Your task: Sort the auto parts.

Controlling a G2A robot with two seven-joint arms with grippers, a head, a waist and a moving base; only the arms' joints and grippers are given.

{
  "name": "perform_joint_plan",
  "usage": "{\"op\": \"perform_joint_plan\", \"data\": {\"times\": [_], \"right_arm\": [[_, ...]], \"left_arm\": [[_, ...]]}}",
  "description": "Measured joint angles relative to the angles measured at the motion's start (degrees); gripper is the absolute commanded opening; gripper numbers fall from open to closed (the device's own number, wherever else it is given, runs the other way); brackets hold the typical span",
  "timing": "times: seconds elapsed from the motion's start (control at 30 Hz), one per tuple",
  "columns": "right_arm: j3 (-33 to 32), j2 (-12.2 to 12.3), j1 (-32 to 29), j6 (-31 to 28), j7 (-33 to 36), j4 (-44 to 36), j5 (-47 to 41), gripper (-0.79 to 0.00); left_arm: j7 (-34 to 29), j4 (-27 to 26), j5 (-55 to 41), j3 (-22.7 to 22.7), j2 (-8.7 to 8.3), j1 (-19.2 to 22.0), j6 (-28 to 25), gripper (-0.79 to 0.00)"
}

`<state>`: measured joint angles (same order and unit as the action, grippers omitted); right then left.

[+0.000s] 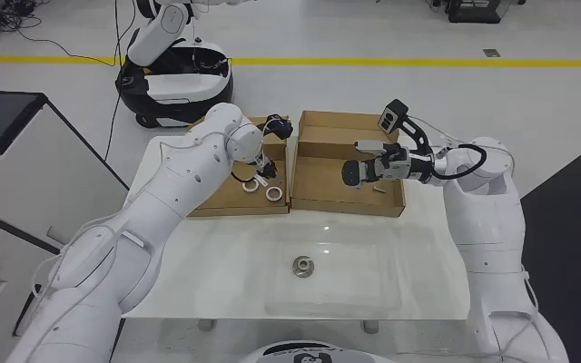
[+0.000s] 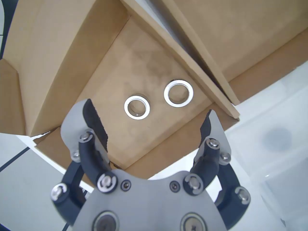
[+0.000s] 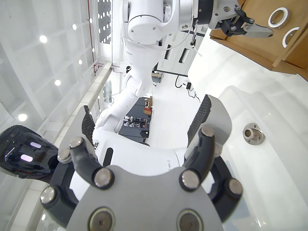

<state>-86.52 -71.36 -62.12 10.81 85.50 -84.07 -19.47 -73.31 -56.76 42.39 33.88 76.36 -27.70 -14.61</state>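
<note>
I take the left cardboard box (image 1: 231,207) as my mark; it sits open on the far side of the white table (image 1: 227,263). My left pincer (image 2: 149,108) hangs over this box with its jaws spread wide and nothing between them, the dark pads facing each other across the gap. On the box floor below it lie two flat metal parts, one ring (image 2: 125,108) and a second ring (image 2: 166,93). They lie near each other but apart, toward the box's right-hand wall. Neither touches my fingers.

A second cardboard box (image 1: 327,186) stands just beside the left cardboard box, on its right. My right pincer (image 3: 147,105) is over that neighbour, turned sideways so that it faces back toward the left cardboard box. Its jaws too stand open and hold nothing. A small pale piece (image 1: 379,191) lies on the neighbour's floor, farther from the left cardboard box than my right pincer is. It is too small for me to tell what it is.

Nearer to my body than the left cardboard box, and well apart from it, a clear tray (image 1: 390,272) rests on the table. In it stands a flanged metal part (image 1: 302,266), a round flange with a short hub pointing up. It sits toward the side of the tray closer to the left cardboard box.
</note>
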Motion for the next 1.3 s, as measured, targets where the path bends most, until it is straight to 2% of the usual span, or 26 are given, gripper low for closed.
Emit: {"op": "perform_joint_plan", "data": {"times": [0.4, 0.5, 0.6, 0.7, 0.8, 1.03, 1.3], "right_arm": [[0.0, 0.0, 0.0, 0.0, 0.0, 0.0, 0.0, 0.000], [0.0, 0.0, 0.0, 0.0, 0.0, 0.0, 0.0, 0.000], [0.0, 0.0, 0.0, 0.0, 0.0, 0.0, 0.0, 0.000], [0.0, 0.0, 0.0, 0.0, 0.0, 0.0, 0.0, 0.000], [0.0, 0.0, 0.0, 0.0, 0.0, 0.0, 0.0, 0.000], [0.0, 0.0, 0.0, 0.0, 0.0, 0.0, 0.0, 0.000], [0.0, 0.0, 0.0, 0.0, 0.0, 0.0, 0.0, 0.000]], "left_arm": [[0.4, 0.4, 0.3, -0.1, 0.01, 0.0, 0.1, 0.000], [-1.6, -2.0, -0.5, 0.7, -0.31, -0.5, 0.0, 0.000], [-7.5, -6.8, -3.9, 2.5, -1.13, -1.2, 0.1, 0.000], [-13.6, -13.3, -5.6, 4.3, -2.29, -2.7, 1.0, 0.000], [-14.9, -18.6, -5.4, 4.5, -3.69, -4.4, 2.2, 0.000], [-14.7, -28.7, -12.4, -0.3, -7.51, -5.7, 3.5, 0.000], [-14.7, -35.8, -21.0, -6.5, -12.23, -4.1, 5.0, 0.000]]}}
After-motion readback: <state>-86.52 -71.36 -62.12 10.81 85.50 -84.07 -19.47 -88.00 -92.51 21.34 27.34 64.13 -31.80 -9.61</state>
